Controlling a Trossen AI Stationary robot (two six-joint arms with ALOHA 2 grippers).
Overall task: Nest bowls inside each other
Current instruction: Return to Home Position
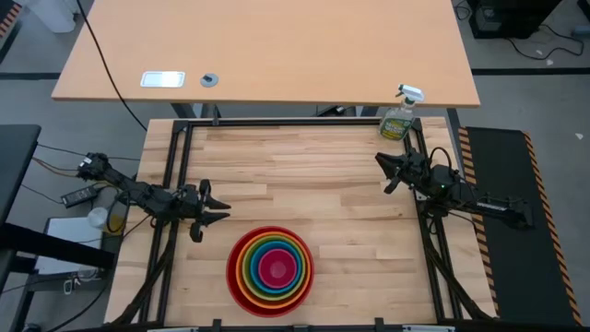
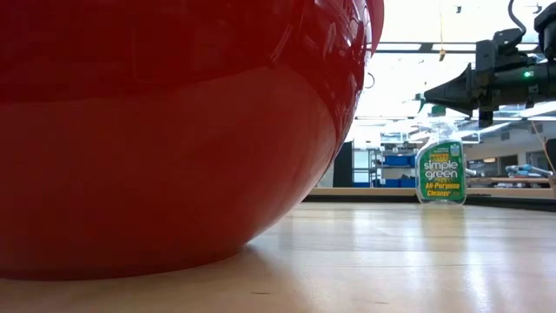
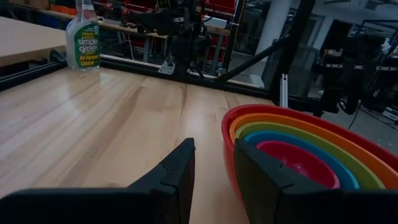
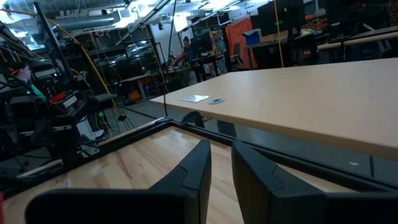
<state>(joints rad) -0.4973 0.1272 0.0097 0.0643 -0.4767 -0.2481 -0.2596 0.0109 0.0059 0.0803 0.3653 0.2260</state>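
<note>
The bowls stand nested in one stack near the table's front edge. The red bowl (image 1: 234,277) rests on the wood and holds the orange, green and blue bowls, with the pink bowl (image 1: 275,267) innermost. The red bowl's wall (image 2: 174,130) fills much of the low view. The left wrist view shows the coloured rims (image 3: 292,134). My left gripper (image 1: 224,212) hovers level just left of the stack, its fingers a little apart with nothing between them (image 3: 214,165). My right gripper (image 1: 378,162) hovers at the table's right side, far from the bowls, also slightly apart and empty (image 4: 221,149).
A green spray bottle (image 1: 400,115) stands at the table's far right corner. A black frame (image 1: 277,122) borders the wooden top. Beyond the far edge is a second, lighter desk (image 1: 277,46). Bare wood lies between the two arms.
</note>
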